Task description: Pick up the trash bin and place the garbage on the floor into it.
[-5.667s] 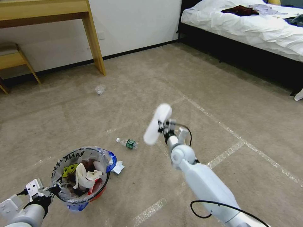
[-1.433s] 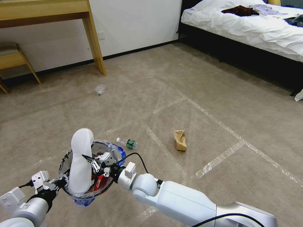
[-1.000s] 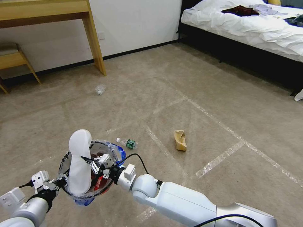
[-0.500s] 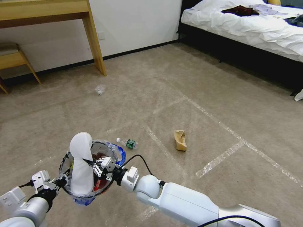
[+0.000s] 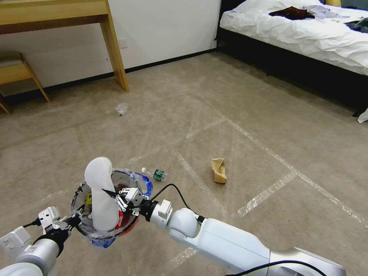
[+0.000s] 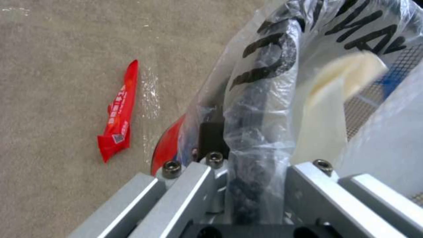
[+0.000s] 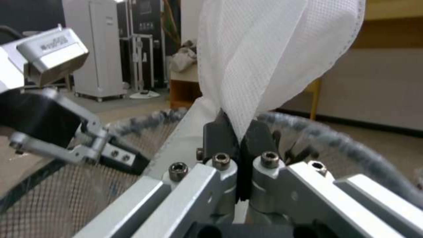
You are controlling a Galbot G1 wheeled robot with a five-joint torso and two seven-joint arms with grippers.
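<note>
— Holding the trash bin (image 5: pixel 100 234) off the carpet (image 5: pixel 268 126) at our lower left, our left gripper (image 5: pixel 73 221) has its fingers pressed together on the near rim; from the left wrist, the black rim and the clear bag (image 6: pixel 264 109) with its black lettering sit pinched between the two pads. What do we make of the bin itself?

— Small, round, red underneath, lined with that clear bag, blue at the edges, a spot of yellow print showing inside. Our right gripper (image 5: pixel 116 196) hangs over the bin's mouth, its fingers closed on a white slipper sole (image 5: pixel 100 193). The sole stands nearly upright, its lower end down inside the bin, its rounded top well above the rim. From the right wrist the sole (image 7: pixel 269 56) looks like white woven mesh, nipped between the dark pads.

— And what can't we read?

— Most of the bin's contents: the sole and the right gripper cover them, leaving bits of red and a cream-coloured piece. The bag's lettering is crumpled and cut off, so we cannot read it.

— On the floor?

— A green-labelled clear bottle (image 5: pixel 155 174) just beyond the bin, a brown cardboard scrap (image 5: pixel 219 170) well to the right, a clear plastic scrap (image 5: pixel 121 109) near the wooden desk (image 5: pixel 111 38). The left wrist also shows a red wrapper (image 6: pixel 118 112) lying beside the bin's base.
</note>
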